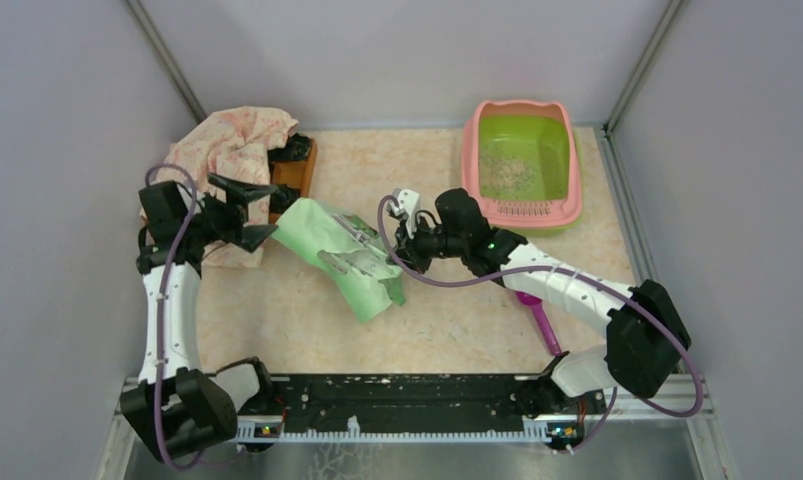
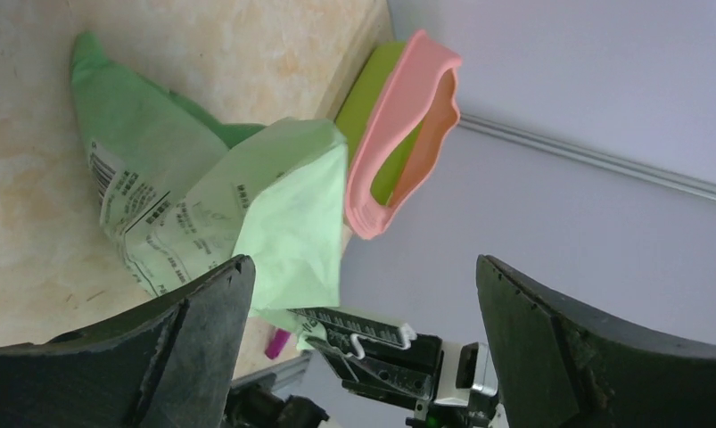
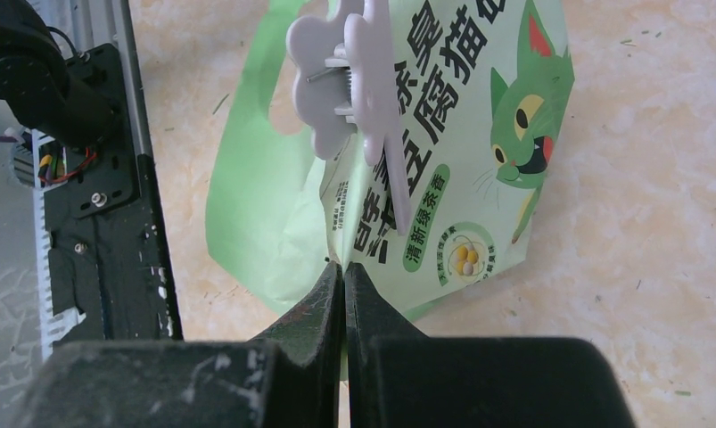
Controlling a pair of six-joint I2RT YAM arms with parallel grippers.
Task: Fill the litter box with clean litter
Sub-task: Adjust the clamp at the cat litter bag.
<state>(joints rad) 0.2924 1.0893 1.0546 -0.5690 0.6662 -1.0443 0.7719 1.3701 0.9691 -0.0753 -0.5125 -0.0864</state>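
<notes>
My left gripper [image 1: 265, 210] stood wide open just beside the bag [image 1: 337, 255], which lay slantwise on the table [image 1: 277, 330]. The right gripper [image 1: 399, 250] was closed, seemingly pinching the bag's right edge. The litter box [image 1: 522, 211], holding only a thin scatter of litter [image 1: 507, 175], sat back right, nearer that arm.

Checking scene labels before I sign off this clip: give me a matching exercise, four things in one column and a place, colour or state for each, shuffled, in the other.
1. box
2. bag
3. scoop
4. left tool

a. wide open, holding nothing
b. purple, partly hidden
c. at the far right, a little litter inside
d. light green, printed with a cat

Pairs: 1-c, 2-d, 3-b, 4-a
</notes>
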